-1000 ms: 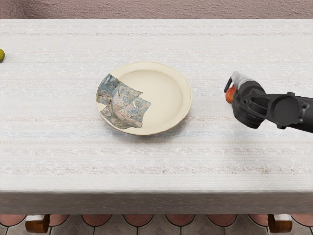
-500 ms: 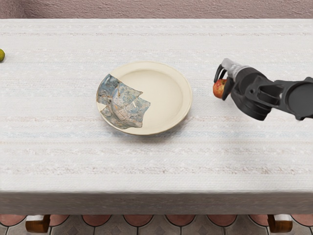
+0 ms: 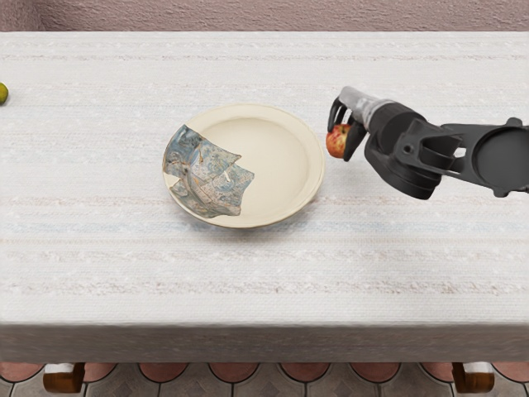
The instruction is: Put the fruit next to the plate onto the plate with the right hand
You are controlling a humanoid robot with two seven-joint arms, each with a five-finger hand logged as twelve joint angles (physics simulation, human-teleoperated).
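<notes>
Long table (image 3: 264, 273) under a pale, faintly striped cloth, running the full width of the view. Rough pinkish wall (image 3: 264, 15) behind it. Reddish floor tiles (image 3: 231, 372) and two wooden feet show below the front edge.

Cream plate (image 3: 281, 141) sits a little left of the table's middle. A jagged blue-grey pattern is on its left half, ending at the left rim. The plate's right half is bare.

Right arm (image 3: 488, 157), dark grey, comes in from the right edge and reaches toward the plate. Right hand (image 3: 376, 132) is at the end of it, just right of the plate's rim, with its back turned up and toward me.

Fruit (image 3: 336, 141): small, red with a yellowish patch. It is inside the right hand's grasp. Dark fingers (image 3: 348, 142) curl down around it from above and behind, closed onto it; only its left face shows. It is just beside the plate's right rim, outside the plate. Whether it is clear of the cloth I cannot tell from this angle.

A small green round thing (image 3: 2, 93) sits at the far left edge of the table, cut by the frame, well apart from the plate and the hand.
</notes>
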